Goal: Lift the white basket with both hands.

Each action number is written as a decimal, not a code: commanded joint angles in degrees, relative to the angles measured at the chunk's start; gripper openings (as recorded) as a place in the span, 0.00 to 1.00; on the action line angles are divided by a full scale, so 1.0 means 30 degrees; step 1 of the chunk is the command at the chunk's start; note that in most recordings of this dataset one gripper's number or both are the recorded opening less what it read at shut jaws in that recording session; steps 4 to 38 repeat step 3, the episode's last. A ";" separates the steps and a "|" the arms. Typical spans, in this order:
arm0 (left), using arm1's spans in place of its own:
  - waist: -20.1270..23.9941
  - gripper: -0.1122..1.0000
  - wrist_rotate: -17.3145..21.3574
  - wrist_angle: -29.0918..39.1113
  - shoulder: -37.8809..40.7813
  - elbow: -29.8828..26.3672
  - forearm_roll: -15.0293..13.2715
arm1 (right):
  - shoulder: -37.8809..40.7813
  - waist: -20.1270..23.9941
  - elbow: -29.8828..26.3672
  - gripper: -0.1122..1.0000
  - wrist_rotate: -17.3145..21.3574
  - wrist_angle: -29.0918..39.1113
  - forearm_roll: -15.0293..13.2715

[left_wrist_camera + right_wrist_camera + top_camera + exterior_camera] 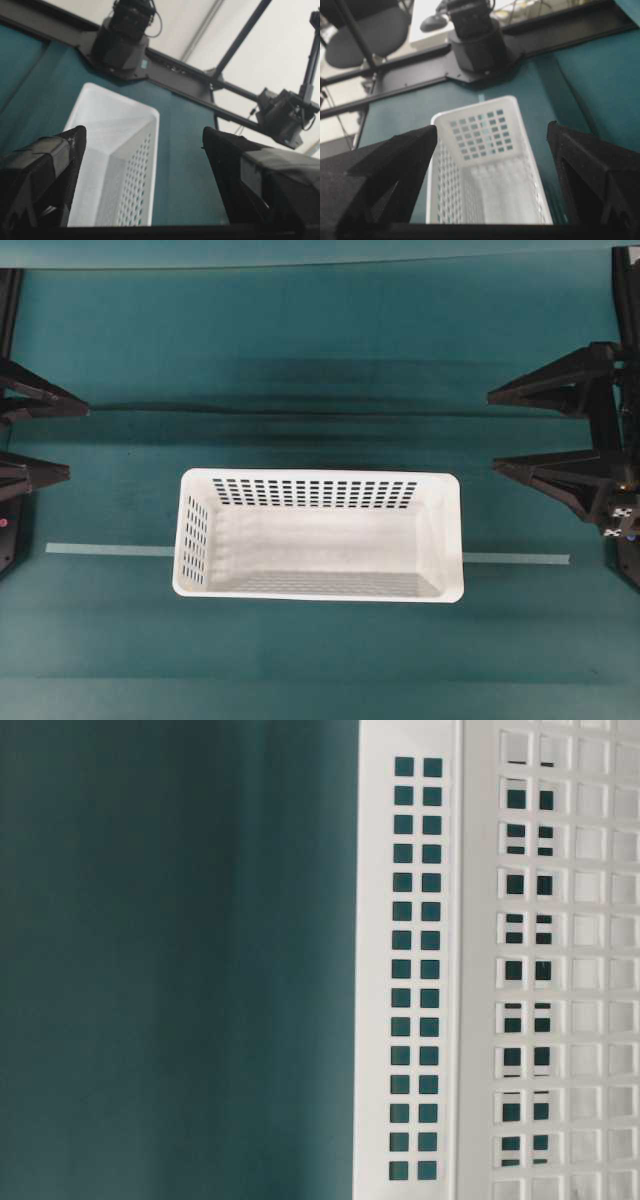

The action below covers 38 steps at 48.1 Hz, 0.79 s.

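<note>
Your large rectangular white plastic basket (318, 534) with the rounded rim sits upright on the dark teal table covering (300, 350), a little below the middle of the overhead view, its long sides running left to right. Its solid floor holds nothing you can see, and rows of small rectangular holes pierce its walls. A pale strip of tape (105, 549) on the covering runs out from under both short ends of the basket. From table level you see only two perforated walls of the basket close up, one beyond the other, filling the right part of that view.

Your left black lattice-plastic gripper (60, 439) sits at the left edge of the overhead view, well apart from the basket's left short end and somewhat higher in the picture. Its jaws stand spread wide with nothing between them. In its wrist view the basket lies ahead, mostly toward the left finger (42, 175).

Your right black lattice-plastic gripper (492, 431) sits at the right edge, likewise well clear of the basket's right short end. Its jaws are also spread wide and hold nothing. In its wrist view the basket lies straight ahead, framed between the two fingers (387, 175).
</note>
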 commanded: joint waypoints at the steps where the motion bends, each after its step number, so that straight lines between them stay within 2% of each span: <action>1: 0.0000 0.95 -0.0059 -0.0146 0.0088 -0.0176 0.0059 | 0.0029 0.0000 -0.0146 0.95 -0.0029 -0.0352 0.0059; 38: 0.0000 0.95 -0.0059 -0.0176 0.0088 -0.0146 0.0059 | 0.0000 0.0000 -0.0117 0.95 -0.0029 -0.0352 0.0059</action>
